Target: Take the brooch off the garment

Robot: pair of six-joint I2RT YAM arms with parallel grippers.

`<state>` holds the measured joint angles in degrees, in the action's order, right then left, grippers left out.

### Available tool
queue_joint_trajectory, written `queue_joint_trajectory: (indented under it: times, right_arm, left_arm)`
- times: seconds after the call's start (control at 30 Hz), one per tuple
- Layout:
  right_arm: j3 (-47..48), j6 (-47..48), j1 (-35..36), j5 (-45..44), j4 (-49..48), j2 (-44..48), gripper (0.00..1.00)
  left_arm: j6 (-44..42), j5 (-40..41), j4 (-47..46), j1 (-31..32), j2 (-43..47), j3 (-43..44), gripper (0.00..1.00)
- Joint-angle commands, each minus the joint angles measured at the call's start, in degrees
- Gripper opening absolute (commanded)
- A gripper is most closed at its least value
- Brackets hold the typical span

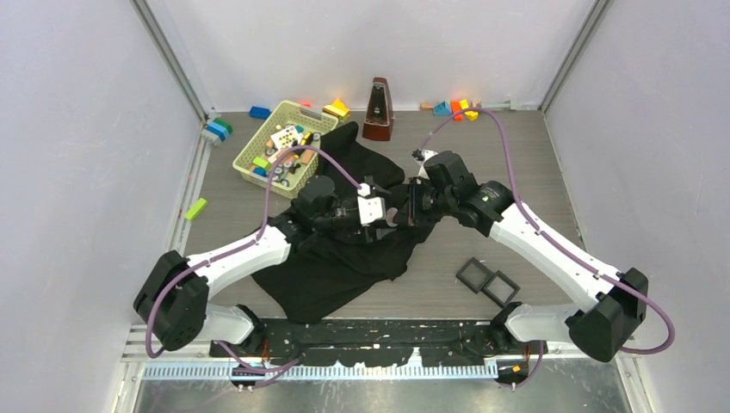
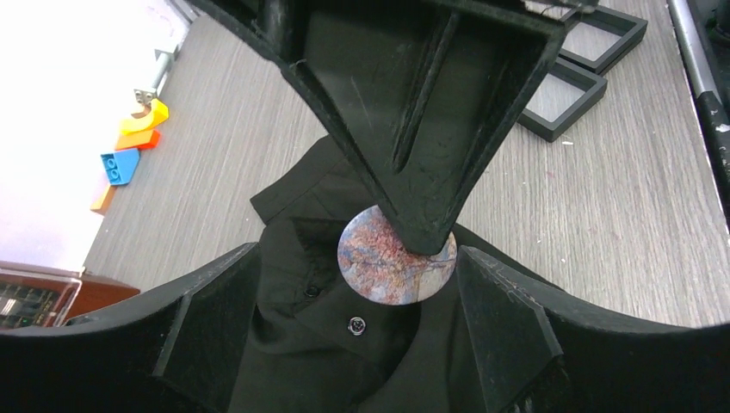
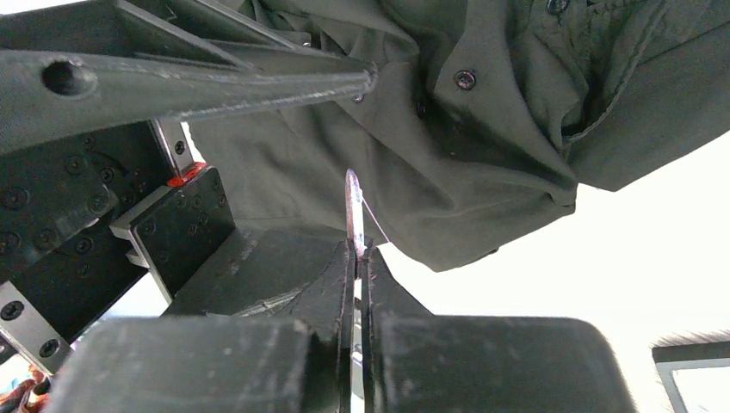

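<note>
The garment (image 1: 344, 258) is a black buttoned shirt, crumpled in the middle of the table. The brooch (image 2: 392, 262) is a small round disc, mottled pink, brown and blue, held up above the shirt in my right gripper. My right gripper (image 3: 357, 249) is shut on the brooch's edge; the disc (image 3: 352, 202) shows edge-on between its tips. From the left wrist view one right finger (image 2: 422, 129) covers the disc's upper right. My left gripper (image 2: 357, 292) is open, with a finger on each side of the brooch over the cloth. In the top view both grippers (image 1: 383, 211) (image 1: 411, 206) meet over the shirt and partly hide the brooch.
Two black square trays (image 1: 486, 280) lie at the near right. A yellow-green basket (image 1: 284, 142) of small toys stands at the back left, with a brown metronome (image 1: 377, 112) beside it. Loose coloured blocks (image 1: 460, 108) lie along the back edge, and a green block (image 1: 195, 208) lies at the left.
</note>
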<state>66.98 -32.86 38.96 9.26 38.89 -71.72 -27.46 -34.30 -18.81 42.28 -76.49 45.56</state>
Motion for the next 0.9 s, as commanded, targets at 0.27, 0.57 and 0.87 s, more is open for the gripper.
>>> queue_joint_trajectory:
  times: [0.27,0.57,0.87]
  right_arm:
    - [2.63,1.07,1.02,0.52,-1.17,-0.61,0.01]
    - [2.63,0.83,1.11,0.63,-1.45,-0.27,0.01]
    - [2.46,0.98,1.21,1.15,-1.56,-0.49,0.07]
  left_arm:
    - [-2.25,-2.80,1.84,1.35,-0.87,4.07,0.65]
    - [-4.48,-1.62,5.18,1.92,-1.03,4.45,0.63]
    - [-4.68,-1.50,6.93,2.36,-1.21,5.32,0.48]
